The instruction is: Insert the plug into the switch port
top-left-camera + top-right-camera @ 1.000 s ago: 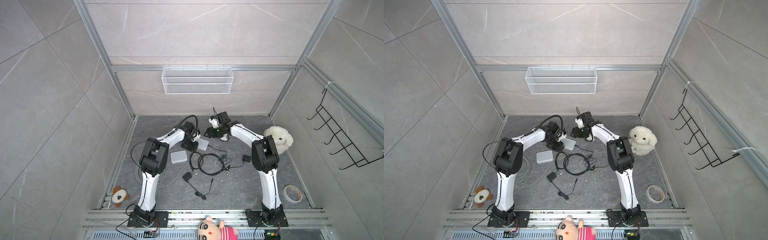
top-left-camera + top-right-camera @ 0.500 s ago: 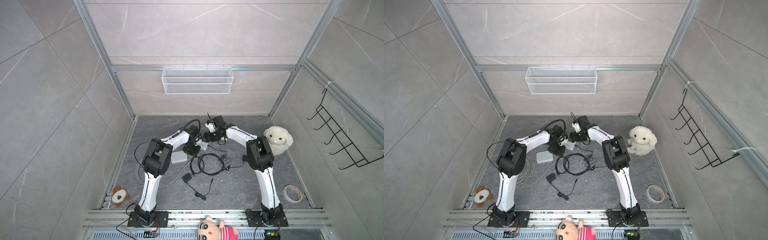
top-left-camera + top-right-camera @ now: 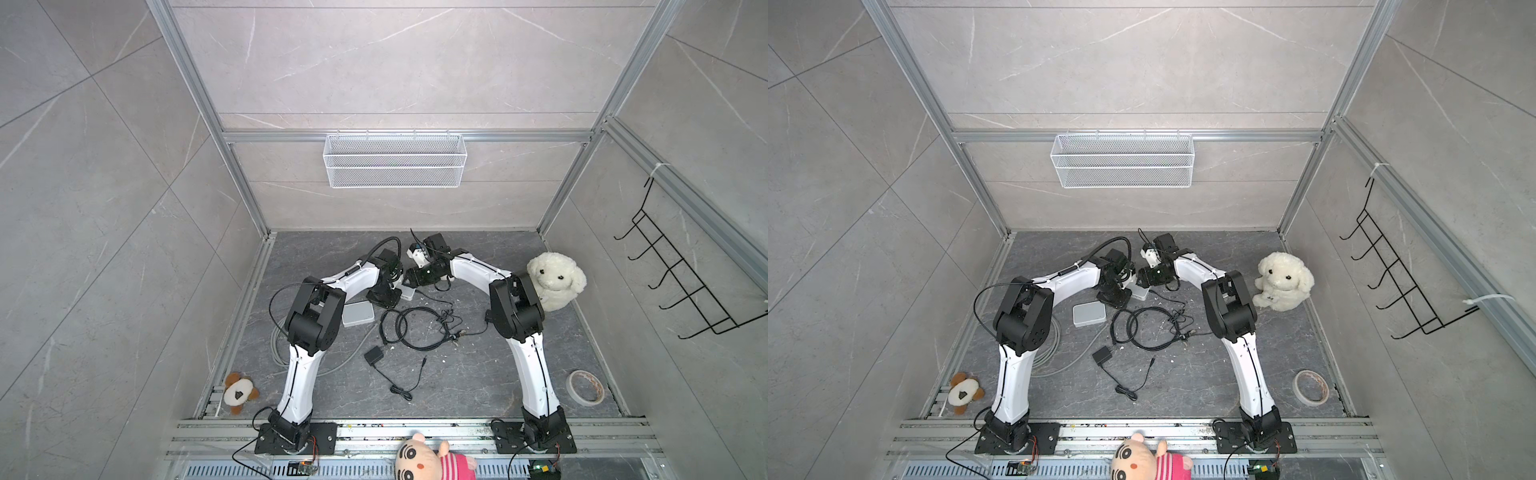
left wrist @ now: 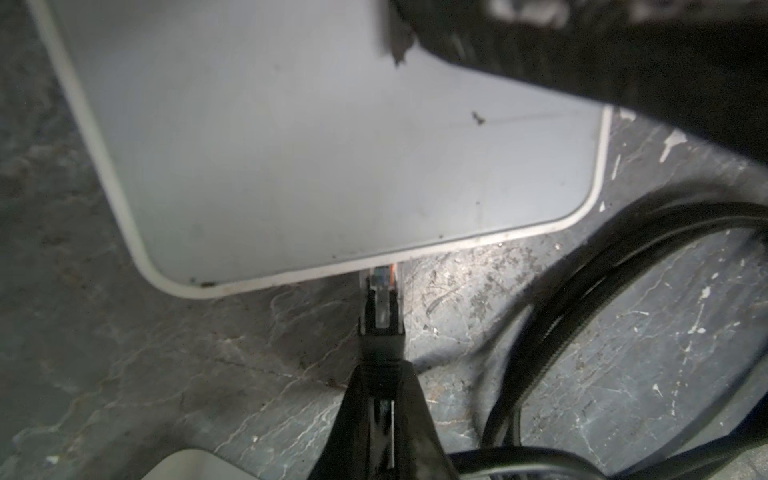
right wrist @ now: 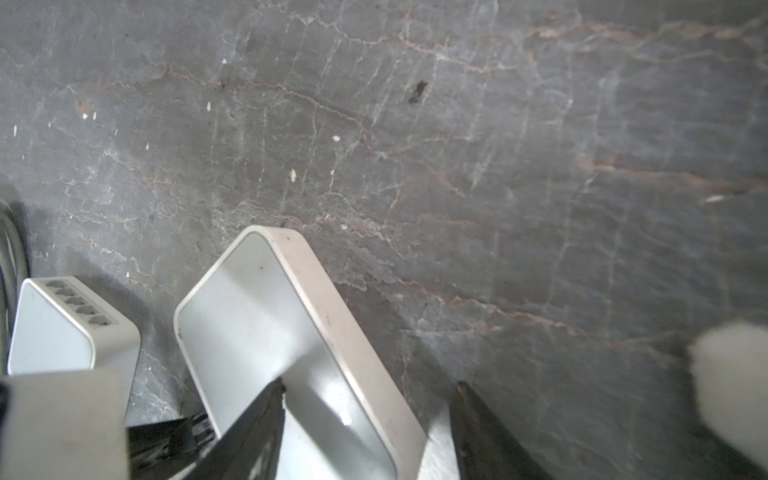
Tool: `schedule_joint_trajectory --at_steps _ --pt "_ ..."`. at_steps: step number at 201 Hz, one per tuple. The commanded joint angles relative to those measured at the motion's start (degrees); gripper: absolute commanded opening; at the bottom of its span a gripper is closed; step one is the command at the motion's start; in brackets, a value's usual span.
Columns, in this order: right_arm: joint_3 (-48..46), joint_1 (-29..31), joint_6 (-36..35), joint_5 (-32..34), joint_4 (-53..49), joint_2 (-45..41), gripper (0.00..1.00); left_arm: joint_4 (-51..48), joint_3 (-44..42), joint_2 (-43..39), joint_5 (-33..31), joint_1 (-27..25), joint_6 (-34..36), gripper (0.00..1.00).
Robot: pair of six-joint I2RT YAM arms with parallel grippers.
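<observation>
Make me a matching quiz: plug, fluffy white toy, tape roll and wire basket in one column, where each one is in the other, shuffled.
1 plug
2 fluffy white toy
3 tape roll
4 wire basket

a hung high at the back
b lying flat, front right
c pinched in the left claw, tip at the switch edge
d sitting upright, far right

Pairs: 1-c, 2-d, 3-b, 4-a

Left fingers (image 4: 349, 428) pinched shut; right fingers (image 5: 482, 440) spread apart.

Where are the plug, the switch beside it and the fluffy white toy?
plug (image 4: 382, 301): left wrist view, its clear body.
switch (image 4: 332, 145): left wrist view, its flat top face.
fluffy white toy (image 3: 552, 278): a top view, its face.
</observation>
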Motion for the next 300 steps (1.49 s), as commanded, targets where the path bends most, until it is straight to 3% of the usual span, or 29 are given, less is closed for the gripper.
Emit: schedule_joint_trajectory --at_steps 1,71,118,152,187,236,300 --pt "1.8 0.8 -1.6 -1.1 -3.1 2.7 0.64 1.2 1.2 1.5 -3.5 -0.5 1.7 0.03" --pt "2.3 1.0 -0.8 -4.2 -6.5 3.2 0.61 2.5 1.6 2.0 -5.7 -1.4 4.2 0.03" --pt "4.5 1.0 -1.9 -5.3 -8.5 4.6 0.6 3.2 0.8 0.6 -3.0 -2.0 9.3 0.03" --pt "5.5 0.6 -0.4 -10.7 -9.7 5.2 0.59 4.9 -0.1 -0.5 -1.2 -2.1 11.8 0.04" --pt "2.0 -1.0 1.9 -15.8 -5.4 4.0 0.52 7.5 -1.5 -0.7 -1.8 -2.0 14.2 0.06" --pt "2.6 -1.3 -1.5 -17.6 -7.6 5.5 0.46 10.8 -3.1 -0.6 -1.0 -0.4 17.2 0.06" --pt "2.9 -1.1 -2.8 -19.3 -4.2 6.1 0.55 13.6 -5.0 -2.7 3.0 0.0 25.9 0.05"
